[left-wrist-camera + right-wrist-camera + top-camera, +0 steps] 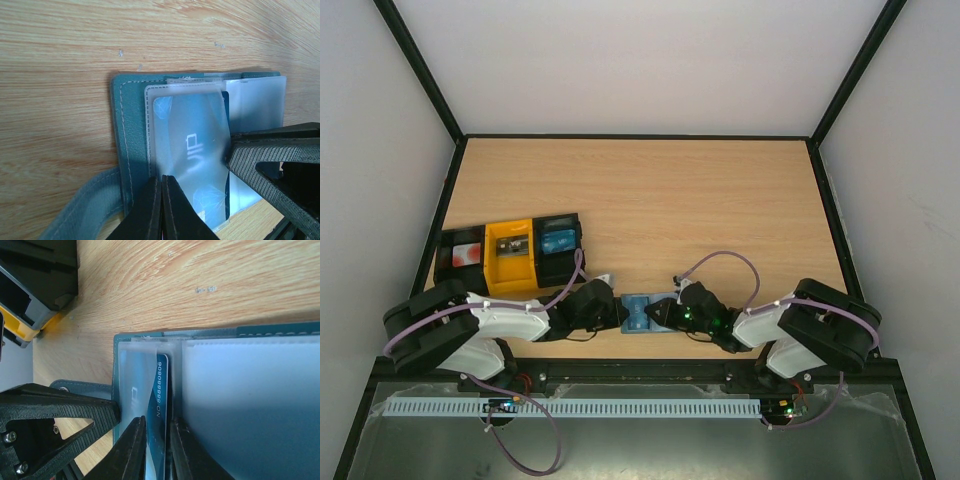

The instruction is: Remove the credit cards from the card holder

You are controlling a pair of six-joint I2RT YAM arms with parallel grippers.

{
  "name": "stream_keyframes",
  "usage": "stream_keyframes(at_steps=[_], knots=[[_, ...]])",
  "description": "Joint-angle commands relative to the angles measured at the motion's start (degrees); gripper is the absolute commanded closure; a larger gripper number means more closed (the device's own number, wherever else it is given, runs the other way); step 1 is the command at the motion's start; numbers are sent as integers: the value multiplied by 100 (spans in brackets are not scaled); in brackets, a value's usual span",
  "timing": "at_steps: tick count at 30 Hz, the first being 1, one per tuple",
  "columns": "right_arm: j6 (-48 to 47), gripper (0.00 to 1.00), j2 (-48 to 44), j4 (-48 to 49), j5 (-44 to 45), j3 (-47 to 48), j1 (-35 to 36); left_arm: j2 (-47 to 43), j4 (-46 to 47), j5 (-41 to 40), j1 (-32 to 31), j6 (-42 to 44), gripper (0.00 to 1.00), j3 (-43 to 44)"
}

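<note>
Top external: card holder (640, 316) lies open and flat on the wooden table (650, 200), near the front edge, between the two arms. Left gripper (617, 313) at its left edge, right gripper (657, 315) at its middle. Three box trays side by side at the left: black (459, 256), yellow (510, 258), black (558, 249).

Left wrist: left gripper fingers pressed together, tips over the holder's near edge at a clear plastic sleeve (190, 135). Cannot tell whether any sleeve is caught between them. Teal cover and stitching show on the left. One finger of the right gripper rests on the sleeve.

Right wrist: right gripper's jaws narrow, around the near end of a blue credit card (161, 390) that sits in its sleeve. Left gripper touches the holder's left edge.
</note>
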Motion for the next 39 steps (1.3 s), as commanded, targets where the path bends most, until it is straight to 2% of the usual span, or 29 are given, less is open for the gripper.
stream_keyframes(at_steps=[1,13,21,34,39], knots=[[43,84,170,28,-66,33,-9,146,-42,69,-20,11,97,-142],[88,82,334,-135,-192,199,-6,233,4,74,-25,4,97,-143],[62,81,-205,-1104,570,256,4,133,-62,60,-20,2,97,-188],[52,81,5,-293,-183,203,-2,188,-29,47,-20,20,97,-178],[31,91,-41,-17,-331,171,3,251,28,85,-24,53,97,-172]])
